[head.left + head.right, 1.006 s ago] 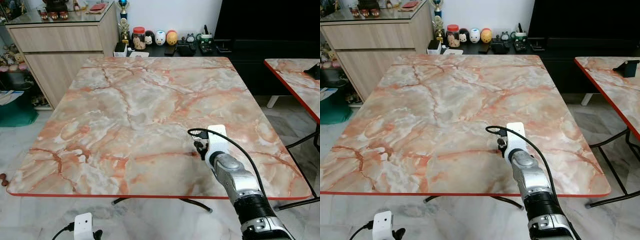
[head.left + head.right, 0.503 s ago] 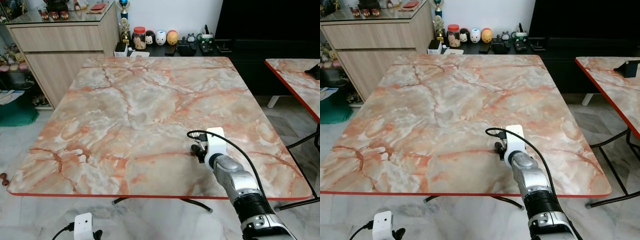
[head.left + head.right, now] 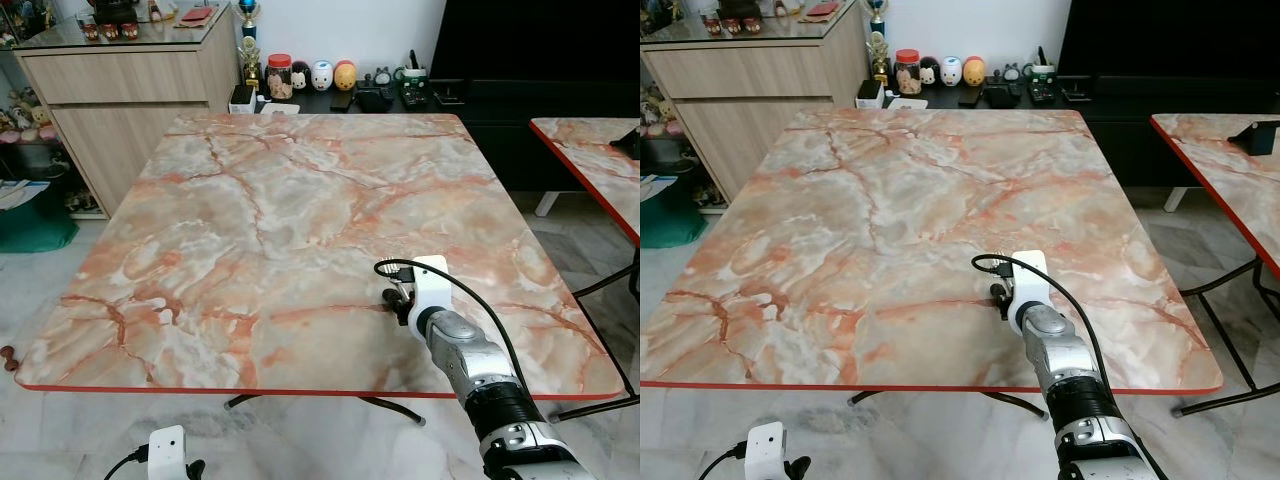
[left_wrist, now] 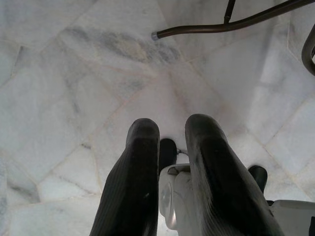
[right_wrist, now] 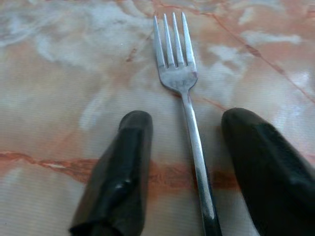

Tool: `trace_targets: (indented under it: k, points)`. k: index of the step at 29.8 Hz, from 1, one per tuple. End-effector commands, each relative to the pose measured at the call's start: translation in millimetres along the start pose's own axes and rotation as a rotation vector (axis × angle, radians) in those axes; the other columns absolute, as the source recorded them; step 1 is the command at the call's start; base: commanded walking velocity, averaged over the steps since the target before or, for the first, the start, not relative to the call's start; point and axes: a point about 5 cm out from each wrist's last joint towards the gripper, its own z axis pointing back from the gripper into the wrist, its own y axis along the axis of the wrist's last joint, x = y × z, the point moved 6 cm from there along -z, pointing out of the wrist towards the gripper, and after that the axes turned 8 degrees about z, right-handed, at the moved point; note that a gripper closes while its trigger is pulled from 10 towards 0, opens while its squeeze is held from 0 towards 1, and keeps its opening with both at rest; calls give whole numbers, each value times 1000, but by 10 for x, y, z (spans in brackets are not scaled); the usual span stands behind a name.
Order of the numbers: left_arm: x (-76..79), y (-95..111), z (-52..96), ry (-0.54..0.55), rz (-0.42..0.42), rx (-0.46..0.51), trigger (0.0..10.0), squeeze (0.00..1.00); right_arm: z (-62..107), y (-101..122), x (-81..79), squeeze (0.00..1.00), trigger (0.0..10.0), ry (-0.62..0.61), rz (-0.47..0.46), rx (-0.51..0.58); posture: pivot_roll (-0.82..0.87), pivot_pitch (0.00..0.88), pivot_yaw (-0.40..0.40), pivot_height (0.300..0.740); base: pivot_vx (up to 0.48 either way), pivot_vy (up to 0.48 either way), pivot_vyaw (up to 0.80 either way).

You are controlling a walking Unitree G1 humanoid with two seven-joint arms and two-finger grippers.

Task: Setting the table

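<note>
Right gripper (image 5: pixel 184 162) over marble table (image 3: pixel 260 210) at my 1 o'clock, fingers spread, straddling fork (image 5: pixel 184 98) lying flat, untouched by either. Left gripper (image 4: pixel 170 167) idle over floor, slightly parted, empty. I judge one fork placed; remaining settings outstanding.

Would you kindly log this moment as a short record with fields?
surface: marble table
item: fork, lying flat on the table
right hand: open, fingers on either side of the fork handle, not touching it
left hand: hangs idle over the floor
place settings: one fork so far
</note>
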Motion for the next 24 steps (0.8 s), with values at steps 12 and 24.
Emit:
trace_targets:
  k: [12, 24]
  points:
    - [-27, -48, 7, 3, -17, -24, 10000, 0, -28, 44, -47, 0, 0, 11, 1, 9, 35, 25, 7, 740, 0, 0, 0]
    - [-24, -49, 7, 0, -25, -25, 10000, 0, -33, 74, -106, 0, 0, 22, -6, 26, 35, 25, 7, 740, 0, 0, 0]
